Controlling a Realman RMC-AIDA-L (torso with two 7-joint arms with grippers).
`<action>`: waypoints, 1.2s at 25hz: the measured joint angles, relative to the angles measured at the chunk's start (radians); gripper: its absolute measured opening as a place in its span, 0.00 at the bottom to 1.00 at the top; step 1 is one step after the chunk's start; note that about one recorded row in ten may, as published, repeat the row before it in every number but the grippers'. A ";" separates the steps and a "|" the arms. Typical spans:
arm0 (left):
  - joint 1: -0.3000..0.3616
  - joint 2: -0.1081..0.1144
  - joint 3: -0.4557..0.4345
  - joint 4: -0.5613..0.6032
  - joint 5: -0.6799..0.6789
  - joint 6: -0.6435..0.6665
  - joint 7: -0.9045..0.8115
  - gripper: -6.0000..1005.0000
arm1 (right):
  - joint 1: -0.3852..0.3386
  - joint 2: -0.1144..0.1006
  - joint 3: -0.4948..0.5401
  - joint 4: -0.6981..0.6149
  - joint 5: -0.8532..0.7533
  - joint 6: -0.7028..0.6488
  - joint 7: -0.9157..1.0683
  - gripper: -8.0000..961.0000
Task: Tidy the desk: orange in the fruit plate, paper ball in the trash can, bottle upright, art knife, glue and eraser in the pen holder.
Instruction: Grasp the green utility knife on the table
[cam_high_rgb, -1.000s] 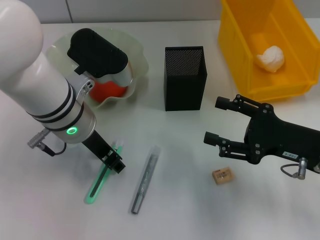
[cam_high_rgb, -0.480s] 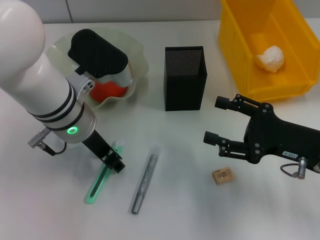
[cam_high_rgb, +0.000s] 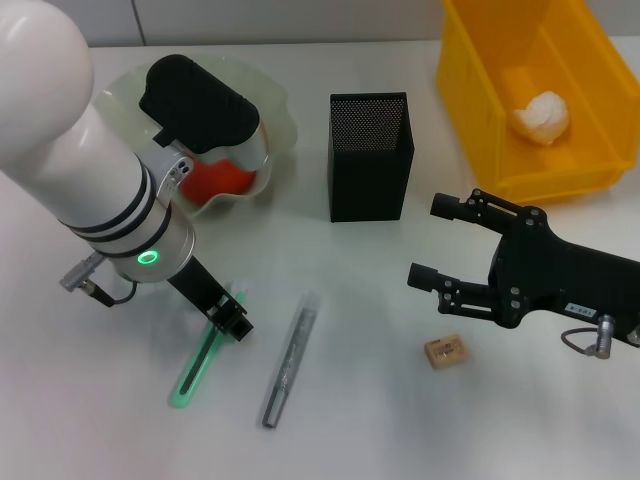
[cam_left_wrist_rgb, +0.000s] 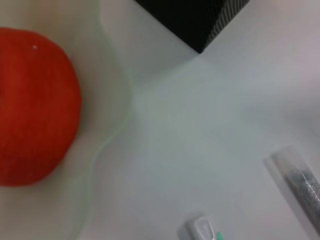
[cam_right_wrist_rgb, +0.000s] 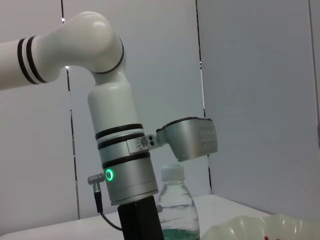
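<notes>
Evidently the art-knife step is in hand: the left tool (cam_high_rgb: 226, 318), jaw state untellable, sits over the art knife (cam_high_rgb: 197, 364) lying on the counter (cam_high_rgb: 380, 420), needing closure, while the right tool (cam_high_rgb: 440, 245) hovers spread wide.

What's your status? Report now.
Left gripper down on art knife. Right gripper open, idle above eraser. Glue lies beside knife.

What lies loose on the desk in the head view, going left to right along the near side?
Art knife under the left gripper → glue → eraser, just near of the open right gripper.
</notes>
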 joint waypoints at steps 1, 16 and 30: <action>-0.001 0.000 0.000 0.000 0.000 -0.001 0.004 0.51 | 0.000 0.000 0.000 0.000 0.000 0.000 0.000 0.86; -0.006 0.000 0.000 -0.007 0.001 -0.002 0.007 0.43 | -0.001 0.000 0.002 0.000 0.001 0.000 0.000 0.86; -0.007 0.000 0.000 -0.012 0.001 -0.003 0.007 0.43 | -0.001 0.000 0.002 0.000 0.002 0.000 0.000 0.86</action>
